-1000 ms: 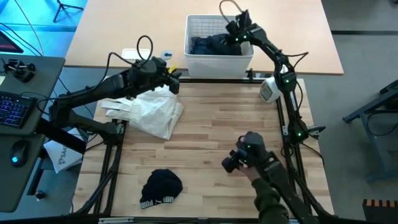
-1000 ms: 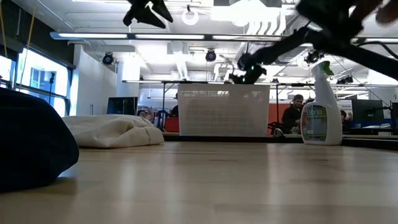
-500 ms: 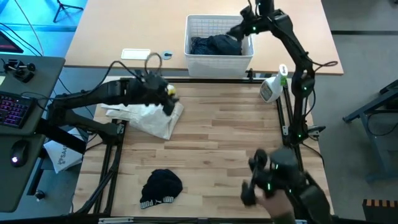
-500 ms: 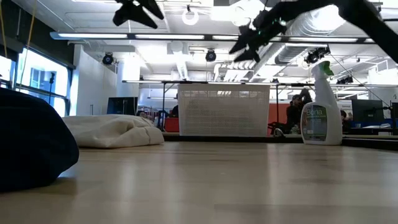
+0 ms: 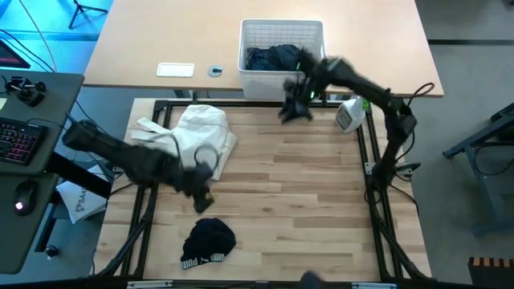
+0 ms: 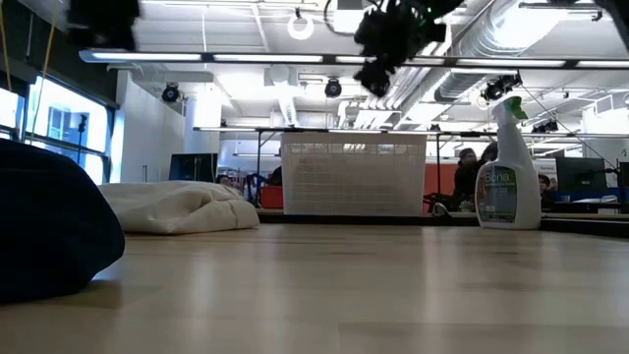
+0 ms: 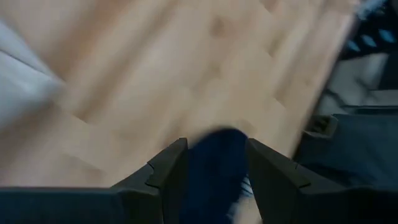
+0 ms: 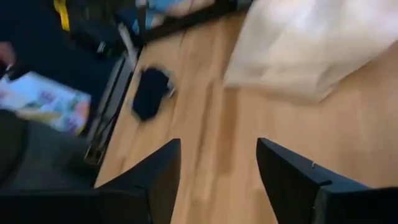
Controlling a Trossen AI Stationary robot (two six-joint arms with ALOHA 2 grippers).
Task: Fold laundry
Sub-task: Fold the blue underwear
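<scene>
white garment [image 5: 197, 136] lies crumpled at ten o'clock on the tabletop [image 5: 297, 193], dark piece [image 5: 209, 241] at seven, more laundry [image 5: 273, 58] in the basket [image 5: 249, 32] at twelve. all judged light, limp; take a hem corner. left gripper [image 7: 214, 163] and right gripper [image 8: 217, 165]: fingers apart, empty.

One white garment [image 5: 197, 138], one black piece [image 5: 209, 241], one basket [image 5: 283, 79], one spray bottle [image 5: 350, 115]

Dark garments [image 5: 277, 58] heaped in basket; white crumpled cloth [image 5: 197, 136] and black cap [image 5: 208, 241] on table
</scene>
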